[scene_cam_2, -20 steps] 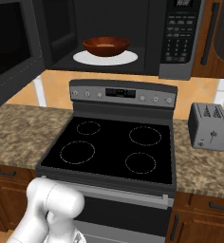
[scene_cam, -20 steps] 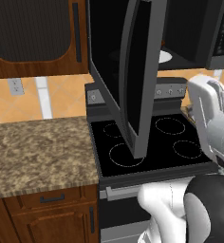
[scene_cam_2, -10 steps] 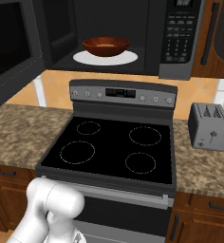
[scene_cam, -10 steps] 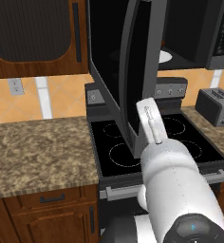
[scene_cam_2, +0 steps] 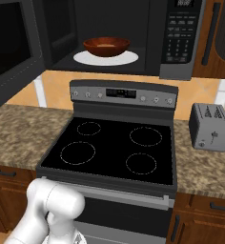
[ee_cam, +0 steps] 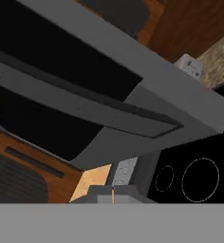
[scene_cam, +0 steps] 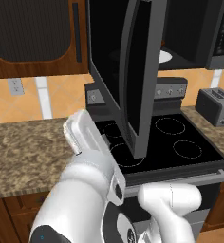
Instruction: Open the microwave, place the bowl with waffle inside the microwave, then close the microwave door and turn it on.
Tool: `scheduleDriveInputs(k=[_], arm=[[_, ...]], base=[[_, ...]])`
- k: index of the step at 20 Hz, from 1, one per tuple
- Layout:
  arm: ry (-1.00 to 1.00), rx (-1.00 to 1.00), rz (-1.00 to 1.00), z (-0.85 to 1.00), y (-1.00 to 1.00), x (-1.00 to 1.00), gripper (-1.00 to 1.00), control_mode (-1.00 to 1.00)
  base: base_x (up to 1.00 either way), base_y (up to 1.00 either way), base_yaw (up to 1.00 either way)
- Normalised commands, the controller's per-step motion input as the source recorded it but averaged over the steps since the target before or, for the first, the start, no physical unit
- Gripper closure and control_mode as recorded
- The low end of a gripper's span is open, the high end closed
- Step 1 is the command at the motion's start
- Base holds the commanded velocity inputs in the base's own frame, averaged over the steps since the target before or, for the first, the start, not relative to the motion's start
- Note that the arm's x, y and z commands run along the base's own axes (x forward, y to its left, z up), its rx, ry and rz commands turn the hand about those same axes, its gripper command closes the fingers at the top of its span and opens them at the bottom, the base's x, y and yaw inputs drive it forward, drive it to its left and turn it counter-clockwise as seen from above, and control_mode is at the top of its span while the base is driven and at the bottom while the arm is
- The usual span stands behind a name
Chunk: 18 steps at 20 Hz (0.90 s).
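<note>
The microwave (scene_cam_2: 133, 33) hangs above the stove (scene_cam_2: 114, 147), its microwave door (scene_cam: 140, 71) swung wide open, edge-on in the left base view. The right base view looks into the cavity: the bowl (scene_cam_2: 106, 46) sits on the white turntable plate (scene_cam_2: 86, 58), something tan just visible inside it. The hand view looks at the door's outer side, close up. The tool (ee_cam: 112, 196), fingers together and empty, sits to the left of the door, well apart from the bowl. A toaster (scene_cam_2: 210, 127) stands on the worktop (scene_cam_2: 19, 133).
</note>
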Motion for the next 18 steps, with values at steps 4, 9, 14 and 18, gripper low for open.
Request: scheduleDriveInputs(k=[4,9,14,18], arm=[[0.20,-0.06,-0.12,-0.26,0.78,1.00,1.00,-1.00],[0.15,-0.17,-0.28,-0.14,0.00,1.00,1.00,-1.00],[0.00,-0.08,-0.29,0.19,-0.93,0.71,1.00,-1.00],[0.00,0.00,-0.20,0.24,-1.00,0.00,1.00,-1.00]], base=[[0.00,0.00,0.00],[0.00,0.00,0.00],[0.00,0.00,0.00],[0.00,0.00,0.00]])
